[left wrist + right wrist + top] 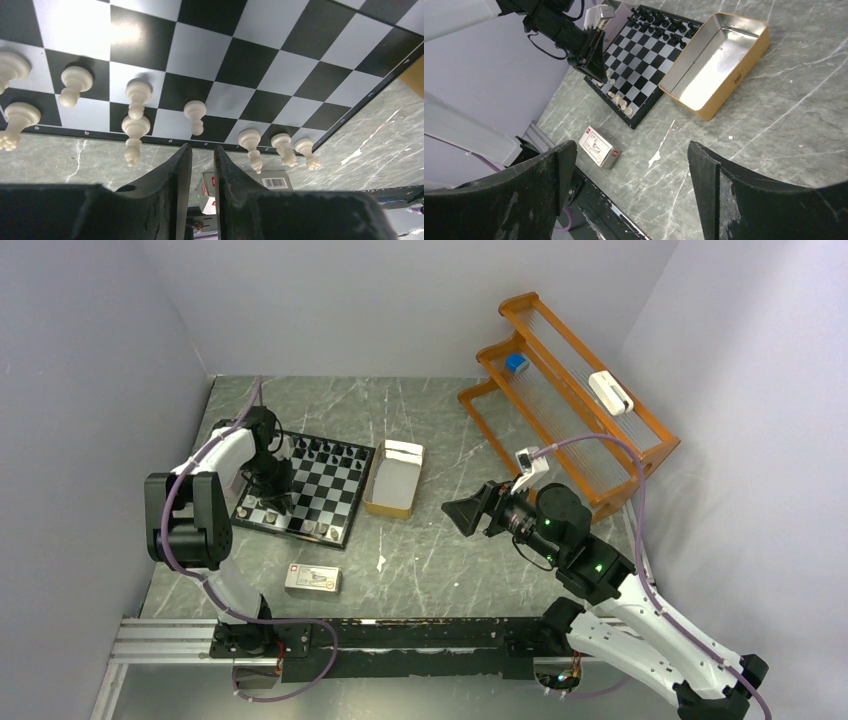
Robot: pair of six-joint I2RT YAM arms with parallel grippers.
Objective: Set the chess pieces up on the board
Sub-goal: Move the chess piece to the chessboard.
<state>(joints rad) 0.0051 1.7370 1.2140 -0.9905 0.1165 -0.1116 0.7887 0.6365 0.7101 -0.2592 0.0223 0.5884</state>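
Observation:
The board (335, 490) lies left of the table's middle. Black chess pieces (330, 452) line its far edge, and pale ones (312, 528) stand along its near edge. My left gripper (275, 502) hovers over the near left part of the board. In the left wrist view its fingertips (202, 148) stand a narrow gap apart with nothing between them, just off the board's rim (215, 141). A pale pawn (194, 111) stands right ahead of them among several other pale pieces (134, 127). My right gripper (462, 512) hangs wide open and empty (631, 150) above bare table to the right.
A tan open box (393, 478) sits against the board's right side, its metal inside empty (714, 65). A small white-and-red carton (313, 579) lies near the front edge. An orange wire rack (570, 390) holding small items stands at the back right. Walls close in on both sides.

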